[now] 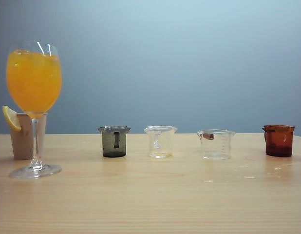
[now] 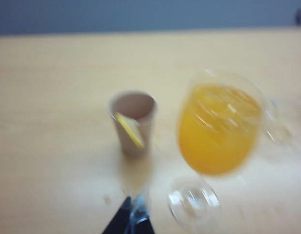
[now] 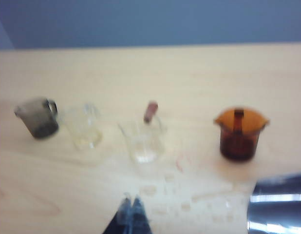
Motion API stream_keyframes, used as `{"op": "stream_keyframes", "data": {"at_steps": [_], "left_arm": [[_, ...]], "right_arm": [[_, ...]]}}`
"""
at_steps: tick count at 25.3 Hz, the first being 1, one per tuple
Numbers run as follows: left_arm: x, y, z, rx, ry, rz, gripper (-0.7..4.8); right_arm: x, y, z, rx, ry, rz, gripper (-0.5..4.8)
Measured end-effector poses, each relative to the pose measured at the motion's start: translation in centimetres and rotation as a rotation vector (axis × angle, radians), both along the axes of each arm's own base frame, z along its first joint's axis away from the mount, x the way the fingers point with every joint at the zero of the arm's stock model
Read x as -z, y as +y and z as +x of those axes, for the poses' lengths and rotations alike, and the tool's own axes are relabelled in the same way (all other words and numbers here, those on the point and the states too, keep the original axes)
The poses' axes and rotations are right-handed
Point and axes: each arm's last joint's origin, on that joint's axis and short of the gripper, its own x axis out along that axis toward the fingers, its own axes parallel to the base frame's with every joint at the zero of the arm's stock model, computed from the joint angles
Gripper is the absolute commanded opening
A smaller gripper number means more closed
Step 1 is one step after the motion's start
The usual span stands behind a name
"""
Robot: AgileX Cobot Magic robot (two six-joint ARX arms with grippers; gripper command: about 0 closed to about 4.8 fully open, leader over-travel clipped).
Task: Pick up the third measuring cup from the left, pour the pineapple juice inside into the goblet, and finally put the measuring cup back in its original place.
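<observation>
The third measuring cup [image 1: 216, 145] [image 3: 143, 136] is small and clear, with a reddish-brown spot near its rim; it stands upright in the row and looks clear inside. I cannot make out the pineapple juice on its own in any view. The goblet [image 1: 34, 83] [image 2: 218, 129] stands at the far left, holding orange liquid. My left gripper [image 2: 133, 207] is shut and empty, hanging above the table near the goblet's foot. My right gripper [image 3: 131, 201] is nearly shut, hovering short of the third cup. Neither gripper shows in the exterior view.
A smoky grey cup [image 1: 114, 142], a flared clear cup [image 1: 160, 142] with a faint yellow tint at its bottom, and an amber cup [image 1: 278, 140] complete the row. A beige cup [image 1: 24, 136] with a lemon slice stands behind the goblet. Wet spots [image 3: 179, 195] mark the table.
</observation>
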Motion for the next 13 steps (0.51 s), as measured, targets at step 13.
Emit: {"op": "stream_keyframes", "data": {"at_steps": [13], "left_arm": [[8.8,0.0,2.4,-0.056,-0.103,-0.018,-0.04]], "right_arm": [[4.7,-0.9,0.6,0.121,0.109,-0.028,-0.06]]}}
